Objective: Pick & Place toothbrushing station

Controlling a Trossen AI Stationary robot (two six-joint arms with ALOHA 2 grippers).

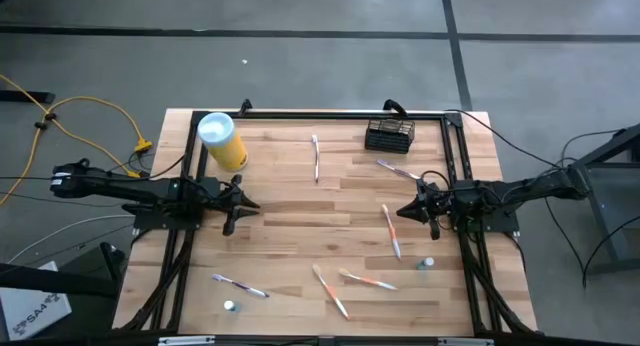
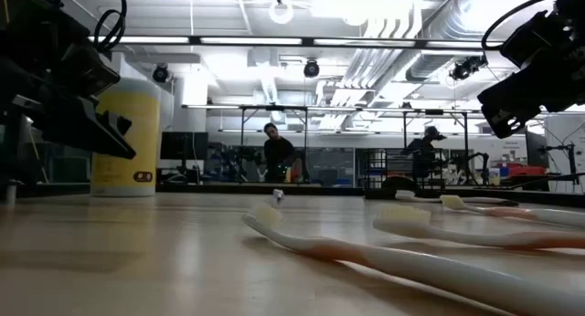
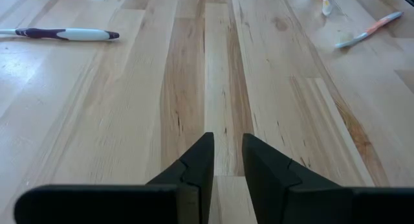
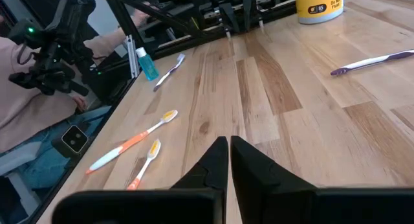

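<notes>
Toothbrushing station point(image 1: 389, 135) sitting at the far edge on the right half, long axis across the table. Way closer to right gripper point(image 1: 407, 211), pinched shut, empty. Left gripper point(image 1: 243, 205) parked well off, narrow gap, nothing held.

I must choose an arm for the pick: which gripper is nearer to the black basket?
Right. The right gripper hangs just in front of the basket, slightly to its right; the left gripper is far across the table.

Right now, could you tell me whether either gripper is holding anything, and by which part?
Nothing is held. The left gripper stands slightly open over bare table; the right gripper is shut on nothing.
</notes>
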